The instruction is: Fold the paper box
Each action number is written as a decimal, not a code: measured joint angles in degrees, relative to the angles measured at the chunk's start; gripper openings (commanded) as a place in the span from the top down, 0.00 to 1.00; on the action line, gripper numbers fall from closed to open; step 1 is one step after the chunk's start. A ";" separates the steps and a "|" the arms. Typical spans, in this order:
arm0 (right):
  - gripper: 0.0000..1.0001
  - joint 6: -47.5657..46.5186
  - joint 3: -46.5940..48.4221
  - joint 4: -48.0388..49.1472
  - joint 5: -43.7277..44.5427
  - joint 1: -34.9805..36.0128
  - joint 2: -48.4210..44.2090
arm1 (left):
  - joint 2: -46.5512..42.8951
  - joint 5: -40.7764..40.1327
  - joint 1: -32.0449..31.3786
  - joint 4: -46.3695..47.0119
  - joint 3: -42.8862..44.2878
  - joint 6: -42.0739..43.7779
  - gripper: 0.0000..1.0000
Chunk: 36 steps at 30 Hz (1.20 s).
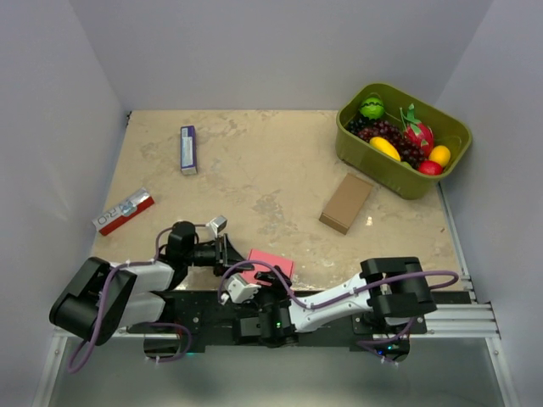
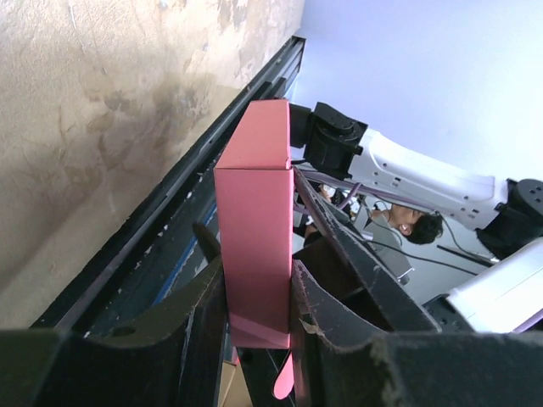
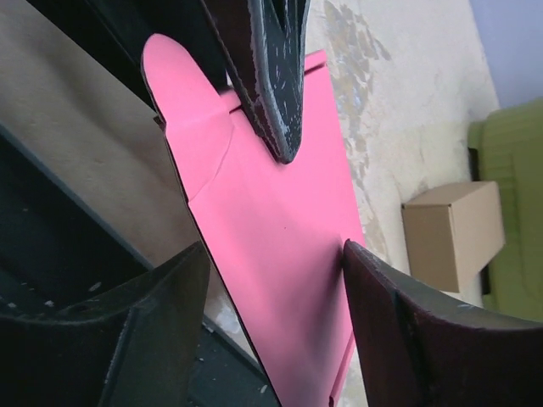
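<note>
The paper box [image 1: 273, 261] is a small pink-red packet held up at the table's near edge, between both arms. My left gripper [image 1: 227, 252] is shut on it. In the left wrist view the box [image 2: 254, 212] stands upright with its broad faces pinched by the left gripper [image 2: 257, 275]. My right gripper [image 1: 253, 278] comes in from below. Its wrist view shows the box's broad pink face [image 3: 271, 220] spanning the right gripper [image 3: 276, 250], a fingertip against each edge. A rounded tab [image 3: 170, 72] sticks out at the top, beside a left finger [image 3: 276, 93].
A green bin [image 1: 441, 157] of toy fruit sits at the back right, with a brown cardboard box [image 1: 346, 203] in front of it. A red-and-white packet [image 1: 124, 211] lies at the left and a purple-white packet [image 1: 188, 149] farther back. The black rail [image 1: 339, 318] runs along the near edge.
</note>
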 measured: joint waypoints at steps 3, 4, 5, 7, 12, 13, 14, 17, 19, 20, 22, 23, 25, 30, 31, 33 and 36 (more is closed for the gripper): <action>0.48 1.14 0.79 -2.62 1.86 0.00 1.49 | -0.33 -0.09 0.00 0.44 -0.24 -0.90 0.65; 0.54 1.55 1.03 -3.43 2.54 0.00 1.81 | -0.37 -0.07 0.00 0.50 -0.24 -0.98 0.62; 0.56 1.79 1.20 -4.22 2.95 0.00 2.03 | -0.50 -0.07 0.00 0.52 -0.24 -1.03 0.56; 0.60 2.25 1.53 -4.92 3.04 0.00 2.19 | -1.05 0.00 0.00 0.66 -0.24 -1.29 0.36; 0.66 1.88 1.31 -5.73 1.55 -0.20 1.55 | -4.52 0.68 0.98 -9.35 3.34 6.93 0.16; 0.66 1.53 1.16 -5.68 0.96 -0.31 1.09 | -4.90 0.35 1.49 -11.82 4.50 9.53 0.15; 0.68 0.96 0.72 -5.25 -0.07 -0.61 0.20 | -5.49 -0.26 2.29 -15.65 6.47 12.72 0.15; 0.68 -1.25 -1.62 -4.09 -4.63 -2.84 -5.95 | -7.56 -2.19 6.08 -23.52 10.99 21.31 0.14; 0.68 -3.17 -2.71 -3.23 -8.37 -5.60 -11.32 | -9.38 -3.32 9.42 -26.53 11.74 25.64 0.13; 0.68 -4.20 -2.97 -2.58 -10.47 -7.13 -13.97 | -10.12 -3.82 11.06 -27.91 11.65 27.21 0.14; 0.68 -6.34 -3.04 -1.27 -15.39 -10.78 -18.60 | -11.30 -4.50 14.58 -29.22 10.97 29.29 0.14; 0.68 -7.50 -3.02 -0.72 -18.12 -12.68 -20.44 | -11.87 -5.03 16.13 -29.51 10.60 29.92 0.14; 0.67 -9.92 -2.58 -0.33 -23.23 -16.26 -22.73 | -13.33 -6.32 18.16 -29.88 10.36 31.08 0.14; 0.69 -14.75 2.62 -2.29 -33.59 -23.63 -20.13 | -20.92 -11.80 18.84 -34.60 12.66 36.22 0.14; 0.69 -15.56 3.63 -2.78 -35.19 -24.57 -19.19 | -22.29 -13.25 18.86 -36.35 14.01 38.05 0.14; 0.69 -17.44 5.51 -3.50 -38.73 -26.75 -16.81 | -25.33 -16.81 18.86 -39.85 17.70 42.01 0.14; 0.70 -19.85 7.19 -5.03 -44.61 -30.18 -13.27 | -29.35 -21.27 18.86 -43.12 22.49 47.80 0.13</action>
